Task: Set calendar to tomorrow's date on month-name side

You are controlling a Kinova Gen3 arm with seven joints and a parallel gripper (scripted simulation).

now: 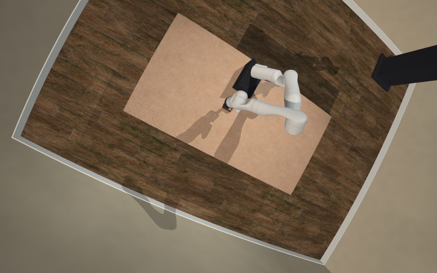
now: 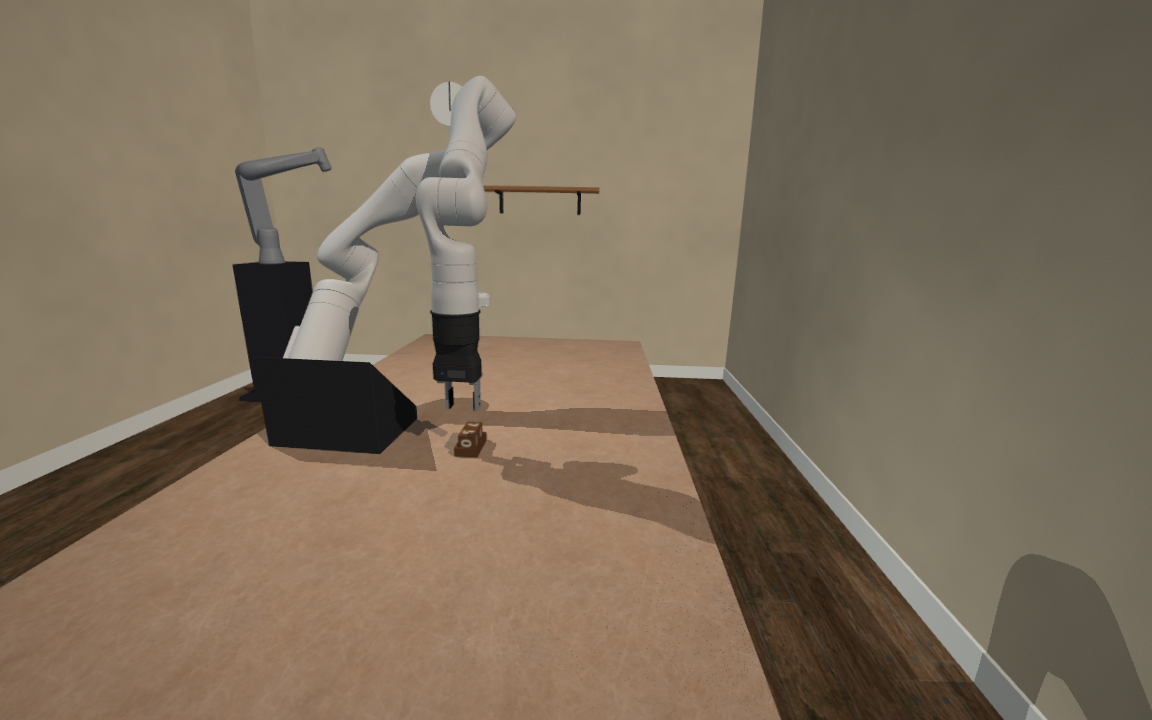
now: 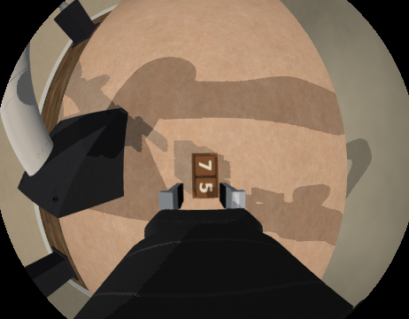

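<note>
Catalogue of my station, places given from the tray.

- Table top (image 1: pixel 165 68) (image 2: pixel 383 582) (image 3: pixel 258 146), tan: beneath the tray.
- White arm (image 1: pixel 277 110) (image 2: pixel 455 201) (image 3: pixel 29 133): arched over the table, its wrist hanging above the tray.
- Black base mount (image 1: pixel 244 79) (image 2: pixel 320 407) (image 3: pixel 94 177): to the tray's left in the exterior view, standing apart from it.
- Gripper (image 1: pixel 227 102) (image 2: pixel 462 400) (image 3: pixel 201 191), one, black body, pale fingers: above the tray, pointing down. I have it wide, holding nothing.
- Tray (image 1: pixel 226 109) (image 2: pixel 470 452) (image 3: pixel 193 164), brown, one: on the table, carrying both cubes.
- Cube reading 7 (image 3: pixel 204 165) and cube reading 5 (image 3: pixel 205 187), brown, pale digits on their top faces: side by side inside the tray. The tray's near side in my exterior view shows a round pale mark; I cannot read the month's name.
</note>
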